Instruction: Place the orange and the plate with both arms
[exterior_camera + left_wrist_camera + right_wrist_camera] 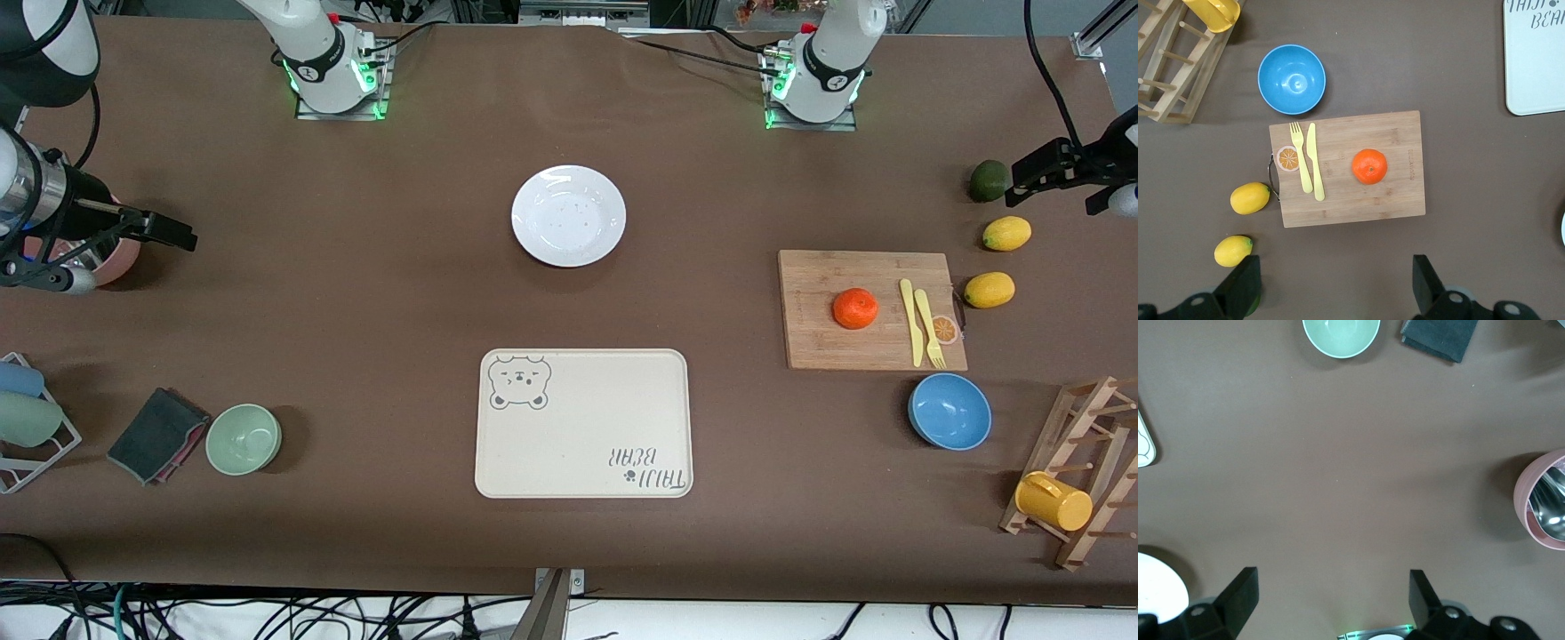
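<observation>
Glossy dimpled orange [855, 308] on bamboo board [827, 342]; smooth round white plate [568, 216].

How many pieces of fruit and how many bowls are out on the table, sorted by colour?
Orange fruit: 1, the orange on the cutting board
Yellow fruit: 2, lemons
Dark green fruit: 1
Blue bowl: 1
Green bowl: 1
Pink bowl: 1
Total: 4 fruit, 3 bowls, 7 things
</observation>
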Controlling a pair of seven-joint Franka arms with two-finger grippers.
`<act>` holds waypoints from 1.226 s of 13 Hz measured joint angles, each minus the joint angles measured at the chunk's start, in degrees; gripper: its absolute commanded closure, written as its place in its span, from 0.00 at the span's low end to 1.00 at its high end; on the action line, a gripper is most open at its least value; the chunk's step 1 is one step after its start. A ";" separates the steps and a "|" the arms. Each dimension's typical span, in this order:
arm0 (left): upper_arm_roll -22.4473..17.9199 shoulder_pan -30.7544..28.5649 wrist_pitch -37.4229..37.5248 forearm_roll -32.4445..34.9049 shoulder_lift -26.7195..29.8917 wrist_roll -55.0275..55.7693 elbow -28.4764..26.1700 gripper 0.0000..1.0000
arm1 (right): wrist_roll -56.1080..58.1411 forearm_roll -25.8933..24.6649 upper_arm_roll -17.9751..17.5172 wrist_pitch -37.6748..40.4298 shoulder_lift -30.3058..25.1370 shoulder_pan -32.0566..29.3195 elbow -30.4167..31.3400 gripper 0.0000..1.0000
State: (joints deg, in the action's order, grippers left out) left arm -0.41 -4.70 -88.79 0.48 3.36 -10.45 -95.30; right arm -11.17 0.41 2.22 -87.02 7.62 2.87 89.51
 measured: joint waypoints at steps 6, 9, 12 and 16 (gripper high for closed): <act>0.51 0.25 0.01 0.00 -0.01 0.00 1.03 0.00 | 0.00 0.00 0.00 0.00 0.02 0.00 0.00 0.00; 0.49 0.25 0.02 0.00 -0.01 0.00 1.34 0.00 | 0.00 0.01 -0.01 0.00 0.03 0.00 0.00 0.00; 0.51 0.26 0.03 0.00 -0.06 0.00 1.34 0.00 | 0.00 0.01 -0.01 0.00 0.04 0.00 0.00 0.00; 0.53 0.31 0.09 0.00 -0.50 0.00 1.34 0.00 | 0.00 0.01 -0.01 0.00 0.04 0.00 0.00 0.00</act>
State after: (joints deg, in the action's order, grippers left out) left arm 0.12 -4.39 -88.70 0.48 2.85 -10.45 -93.96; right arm -11.17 0.42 2.21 -87.02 7.66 2.87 89.51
